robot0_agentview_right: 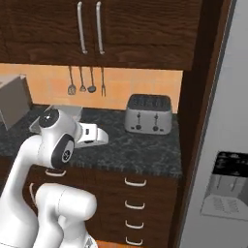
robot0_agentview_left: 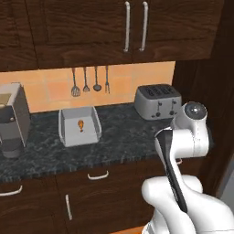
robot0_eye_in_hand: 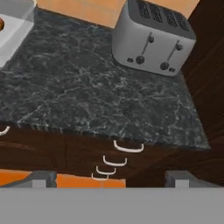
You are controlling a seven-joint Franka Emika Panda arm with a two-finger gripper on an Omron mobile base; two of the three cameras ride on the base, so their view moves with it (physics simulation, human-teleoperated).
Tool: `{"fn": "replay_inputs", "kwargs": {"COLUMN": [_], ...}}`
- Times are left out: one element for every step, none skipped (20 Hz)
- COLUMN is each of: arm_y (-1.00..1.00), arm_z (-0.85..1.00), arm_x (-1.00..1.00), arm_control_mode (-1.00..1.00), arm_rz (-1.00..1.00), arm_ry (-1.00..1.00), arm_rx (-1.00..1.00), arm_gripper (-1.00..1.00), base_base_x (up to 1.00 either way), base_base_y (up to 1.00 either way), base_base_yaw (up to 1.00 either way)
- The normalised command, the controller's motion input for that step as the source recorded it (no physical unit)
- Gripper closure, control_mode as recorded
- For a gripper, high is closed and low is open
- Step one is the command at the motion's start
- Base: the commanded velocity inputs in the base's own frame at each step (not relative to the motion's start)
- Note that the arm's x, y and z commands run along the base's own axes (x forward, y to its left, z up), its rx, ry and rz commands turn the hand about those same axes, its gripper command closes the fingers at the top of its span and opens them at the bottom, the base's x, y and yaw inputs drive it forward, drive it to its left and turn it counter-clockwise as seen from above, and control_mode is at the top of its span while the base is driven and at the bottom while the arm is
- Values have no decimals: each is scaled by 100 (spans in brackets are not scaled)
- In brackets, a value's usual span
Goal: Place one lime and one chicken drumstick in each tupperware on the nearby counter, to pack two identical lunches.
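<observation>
Gripper (robot0_eye_in_hand: 109, 178) of mine, jaws spread wide and holding nothing, above the counter (robot0_eye_in_hand: 96, 100); toaster (robot0_eye_in_hand: 153, 39) ahead, tupperware (robot0_agentview_left: 79, 126) containing a drumstick (robot0_agentview_left: 81, 124).

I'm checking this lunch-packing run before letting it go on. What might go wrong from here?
1. The gripper is open and holds nothing, and no lime is in sight, so the arm may have to search.
2. The tupperware on the counter holds a drumstick only; a second drumstick dropped there would spoil the match.
3. The toaster stands close by; a wide swing might clip it.
</observation>
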Motion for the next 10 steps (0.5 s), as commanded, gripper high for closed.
{"fn": "replay_inputs", "kwargs": {"arm_y": [0,0,0,0,0,0,0,0,0,0], "arm_z": [0,0,0,0,0,0,0,0,0,0], "arm_x": [0,0,0,0,0,0,0,0,0,0], "arm_control_mode": [100,100,100,100,100,100,100,100,100,100], "arm_rz": [0,0,0,0,0,0,0,0,0,0], "arm_ry": [0,0,0,0,0,0,0,0,0,0], "arm_rx": [0,0,0,0,0,0,0,0,0,0], "arm_gripper": [-100,-100,-100,-100,-100,-100,-100,-100,-100,-100], "base_base_x": [-52,-74,-84,-87,-81,-58,-23,0,0,0], "base_base_y": [-99,-98,-97,-94,-99,-100,-100,-100,-100,-100], "base_base_yaw": [0,0,0,0,0,0,0,-1,-1,-2]}}
